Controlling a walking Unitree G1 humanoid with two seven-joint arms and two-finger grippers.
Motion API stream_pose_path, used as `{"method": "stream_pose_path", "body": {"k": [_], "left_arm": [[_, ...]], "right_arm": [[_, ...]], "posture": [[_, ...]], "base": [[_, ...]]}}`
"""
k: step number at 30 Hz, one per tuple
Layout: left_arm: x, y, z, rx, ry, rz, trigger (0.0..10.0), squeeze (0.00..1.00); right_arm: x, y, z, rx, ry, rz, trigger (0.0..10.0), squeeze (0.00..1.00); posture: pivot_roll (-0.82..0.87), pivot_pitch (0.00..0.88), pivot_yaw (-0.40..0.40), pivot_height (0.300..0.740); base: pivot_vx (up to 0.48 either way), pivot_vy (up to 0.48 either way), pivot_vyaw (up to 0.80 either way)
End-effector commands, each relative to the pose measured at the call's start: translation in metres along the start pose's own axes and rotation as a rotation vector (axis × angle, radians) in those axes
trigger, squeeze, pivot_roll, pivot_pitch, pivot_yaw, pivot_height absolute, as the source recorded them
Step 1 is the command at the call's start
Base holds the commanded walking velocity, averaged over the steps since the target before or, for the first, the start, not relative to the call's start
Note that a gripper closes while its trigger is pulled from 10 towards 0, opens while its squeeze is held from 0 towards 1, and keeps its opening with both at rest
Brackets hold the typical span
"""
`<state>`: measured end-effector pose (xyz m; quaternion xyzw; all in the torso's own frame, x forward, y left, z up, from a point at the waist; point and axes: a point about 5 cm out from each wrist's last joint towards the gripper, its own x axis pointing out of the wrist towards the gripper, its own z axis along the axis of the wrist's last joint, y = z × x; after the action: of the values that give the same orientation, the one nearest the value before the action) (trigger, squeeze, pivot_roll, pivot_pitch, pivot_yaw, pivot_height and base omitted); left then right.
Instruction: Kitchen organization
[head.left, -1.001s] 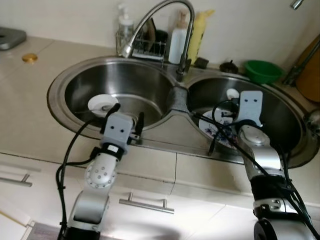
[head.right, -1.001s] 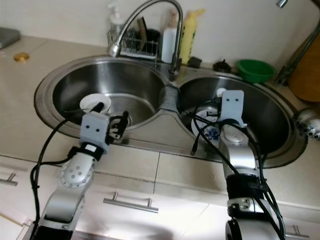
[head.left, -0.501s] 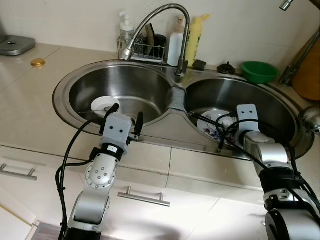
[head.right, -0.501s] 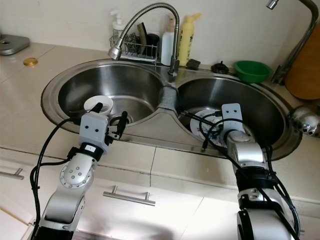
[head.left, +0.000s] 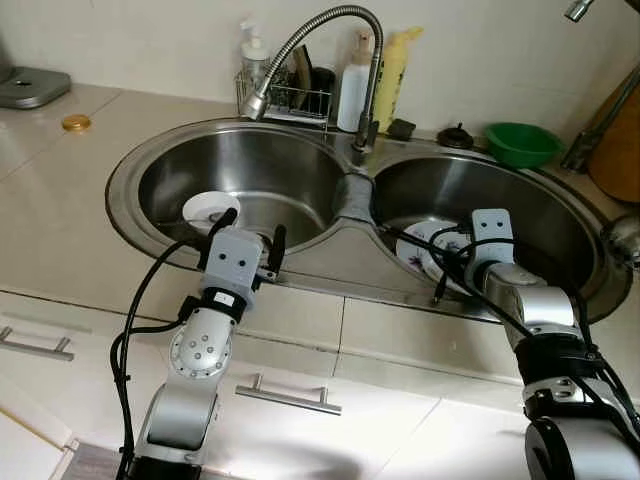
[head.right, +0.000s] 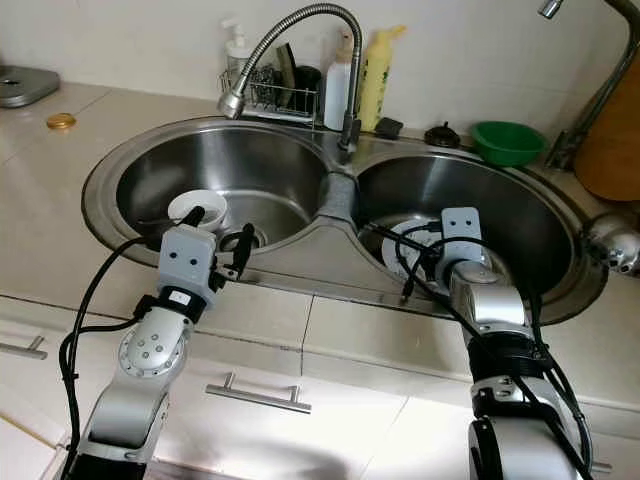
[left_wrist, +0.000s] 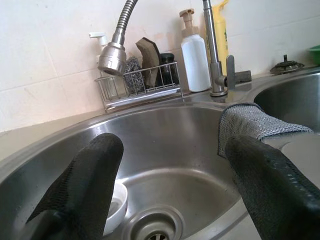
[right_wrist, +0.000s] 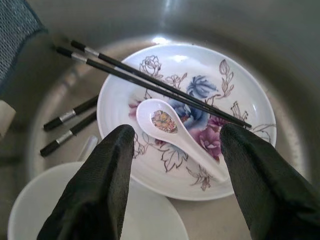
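A flowered plate (right_wrist: 225, 100) lies in the right basin (head.left: 560, 215) with a white spoon (right_wrist: 165, 122) and a pair of black chopsticks (right_wrist: 150, 82) on it. My right gripper (right_wrist: 177, 137) hangs open just above the spoon, touching nothing. A second pair of chopsticks (right_wrist: 70, 125) and a white dish (right_wrist: 75, 210) lie beside the plate. A small white bowl (head.left: 210, 208) sits in the left basin (head.left: 300, 170). My left gripper (head.left: 255, 228) stands open over that basin's front rim, close to the bowl, with nothing held.
A grey cloth (head.left: 352, 195) drapes over the divider between basins. The faucet (head.left: 320, 25) arches over the left basin. A wire rack (head.left: 290, 95) with scrubbers, bottles (head.left: 355, 80) and a green bowl (head.left: 523, 142) line the back. A gold lid (head.left: 74, 123) lies on the counter.
The head camera has tilted and shifted. My right gripper has sunk a little lower into the right basin toward the plate. The left arm holds its place.
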<state>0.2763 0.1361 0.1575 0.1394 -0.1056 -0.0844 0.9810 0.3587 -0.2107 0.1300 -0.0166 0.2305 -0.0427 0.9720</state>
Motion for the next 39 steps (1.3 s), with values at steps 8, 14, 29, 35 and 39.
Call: {"method": "stream_pose_path", "body": {"k": [8,14,29,35,39], "left_arm": [[0.0,-0.005,0.003,-0.021,-0.014,-0.003,10.0,0.0],[0.0,-0.003,0.006,-0.032,-0.035,0.006,10.0,0.0],[0.003,0.002,0.022,-0.026,-0.125,0.04,10.0,0.0],[0.003,0.006,0.029,-0.016,-0.17,0.061,10.0,0.0],[0.003,0.005,0.029,-0.014,-0.169,0.056,10.0,0.0]], "right_arm": [[-0.024,-0.012,0.051,0.225,-0.383,-0.097,10.0,1.0],[-0.051,-0.005,0.074,0.237,-0.614,-0.119,10.0,1.0],[-0.062,0.028,0.065,0.162,-0.656,-0.046,10.0,0.0],[-0.069,0.032,0.068,0.125,-0.721,-0.045,10.0,0.0],[-0.07,0.034,0.069,0.112,-0.73,-0.045,10.0,0.0]], "posture": [[0.13,0.0,-0.089,0.74],[0.13,0.0,-0.09,0.74],[0.13,0.0,-0.092,0.74],[0.13,0.0,-0.094,0.74],[0.13,0.0,-0.093,0.74]], "base": [[0.0,0.0,0.0],[0.0,0.0,0.0],[0.0,0.24,0.0],[0.0,0.48,0.0],[0.0,0.48,0.0]]}}
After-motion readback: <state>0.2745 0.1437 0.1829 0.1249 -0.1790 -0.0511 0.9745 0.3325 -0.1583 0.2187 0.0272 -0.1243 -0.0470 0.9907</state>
